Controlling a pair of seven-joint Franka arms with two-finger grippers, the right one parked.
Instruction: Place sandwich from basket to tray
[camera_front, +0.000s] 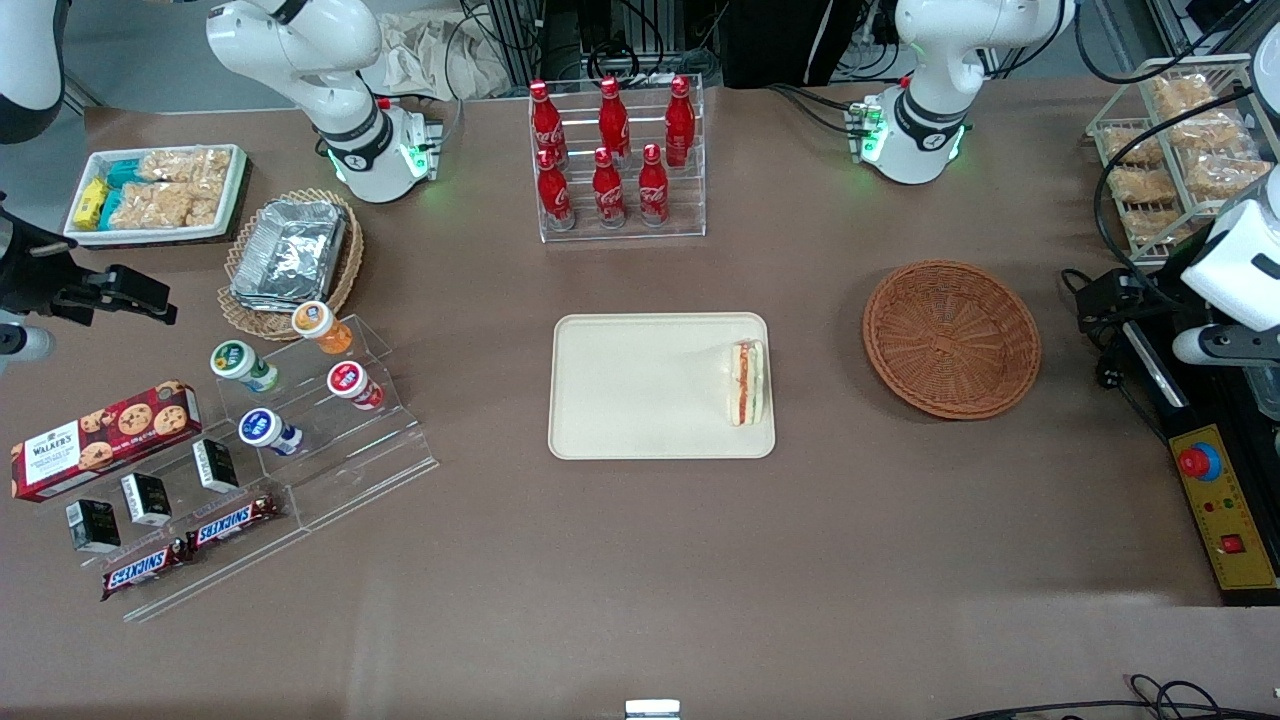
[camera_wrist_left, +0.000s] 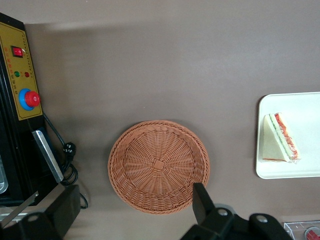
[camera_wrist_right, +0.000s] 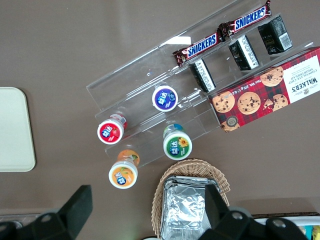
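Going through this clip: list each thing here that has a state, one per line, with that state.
Sandwich: lying on the tray, at the end nearer the basket, cut edge showing.
Tray: flat on the table, holding only the sandwich.
Basket: upright, empty.
Pincer: open, holding nothing, above the basket's rim.
Cola bottles: upright in their clear rack, capped.
Foil container: sitting in the tan wicker basket.

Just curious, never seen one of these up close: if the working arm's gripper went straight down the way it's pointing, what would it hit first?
Probably the edge of the empty basket, or the bare table beside it. The open gripper points down over the basket's rim; height is unclear.
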